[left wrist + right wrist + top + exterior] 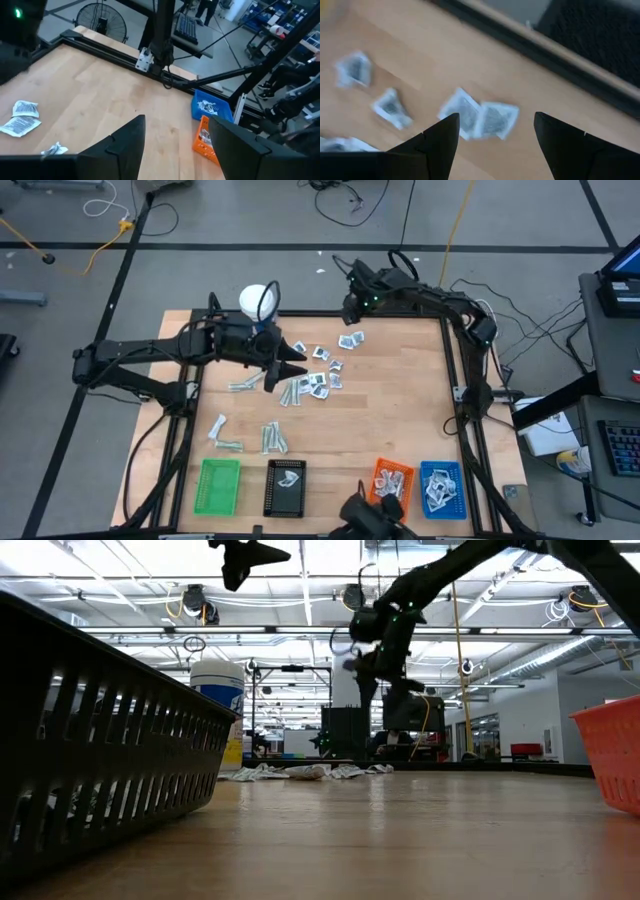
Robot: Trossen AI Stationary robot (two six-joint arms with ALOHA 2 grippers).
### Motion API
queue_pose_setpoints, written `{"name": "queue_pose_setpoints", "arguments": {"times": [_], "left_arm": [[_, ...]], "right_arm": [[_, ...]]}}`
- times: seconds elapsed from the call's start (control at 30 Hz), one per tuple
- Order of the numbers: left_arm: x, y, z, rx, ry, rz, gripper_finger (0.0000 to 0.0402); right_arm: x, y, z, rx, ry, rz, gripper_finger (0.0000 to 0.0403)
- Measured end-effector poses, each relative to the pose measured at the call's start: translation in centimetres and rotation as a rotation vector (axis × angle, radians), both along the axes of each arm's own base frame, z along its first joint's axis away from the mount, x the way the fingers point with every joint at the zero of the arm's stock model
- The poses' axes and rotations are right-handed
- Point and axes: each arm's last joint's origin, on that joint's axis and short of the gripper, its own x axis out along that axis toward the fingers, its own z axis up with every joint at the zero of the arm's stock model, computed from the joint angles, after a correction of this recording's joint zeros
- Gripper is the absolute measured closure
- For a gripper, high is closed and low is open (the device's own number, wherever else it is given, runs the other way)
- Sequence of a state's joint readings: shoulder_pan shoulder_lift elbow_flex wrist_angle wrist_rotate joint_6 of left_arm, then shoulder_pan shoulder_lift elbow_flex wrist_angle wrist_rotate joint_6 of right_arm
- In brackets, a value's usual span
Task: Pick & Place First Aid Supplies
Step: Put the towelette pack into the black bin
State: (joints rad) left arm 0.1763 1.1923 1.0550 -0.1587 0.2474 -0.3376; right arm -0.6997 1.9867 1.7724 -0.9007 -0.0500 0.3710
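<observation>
Hovering open-jawed over two square sachets (479, 119) by the table's far edge, the right gripper (495, 145) holds nothing, while the left gripper (175, 145), jaws parted and empty, hangs above the scattered packets (312, 380) mid-table.

Surface (390, 430): four trays in a row along the near edge, namely first tray (219, 485) leftmost, second tray (287, 486) to its right holding one packet, then a gap, third tray (391, 480), fourth tray (441, 487) rightmost; packets in both of the last two.
Far-left area: bottle (257, 302) at the far edge; main scatter of packets (315, 375) right of it, toward the middle.
Second cluster, wrapped strips (272, 438), nearer, behind the first two trays.
Pair of sachets (479, 119) touching, near the far edge.
Right half: bare.
</observation>
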Motion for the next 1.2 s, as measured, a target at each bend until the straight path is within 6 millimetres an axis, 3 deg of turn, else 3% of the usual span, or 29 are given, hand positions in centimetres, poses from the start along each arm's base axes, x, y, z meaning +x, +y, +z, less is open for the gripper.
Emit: {"name": "queue_pose_setpoints", "arguments": {"times": [0.3, 0.57, 0.77, 1.2], "left_arm": [[-0.1, 0.3, 0.1, -0.007, -0.013, -0.022, 0.0179], [-0.1, 0.3, 0.1, -0.023, -0.011, -0.042, 0.0179], [-0.1, 0.2, 0.1, -0.026, -0.010, -0.049, 0.0179], [-0.1, 0.2, 0.1, -0.031, -0.006, -0.047, 0.0179]], "right_arm": [[2.0, 0.5, -5.0, 0.069, 0.116, 0.010, 0.0149], [1.6, 1.5, -8.7, 0.116, 0.196, -0.014, 0.0150], [1.5, 1.9, -9.3, 0.154, 0.183, 0.013, 0.0186], [1.9, 2.3, -9.6, 0.118, 0.183, 0.045, 0.0324]]}}
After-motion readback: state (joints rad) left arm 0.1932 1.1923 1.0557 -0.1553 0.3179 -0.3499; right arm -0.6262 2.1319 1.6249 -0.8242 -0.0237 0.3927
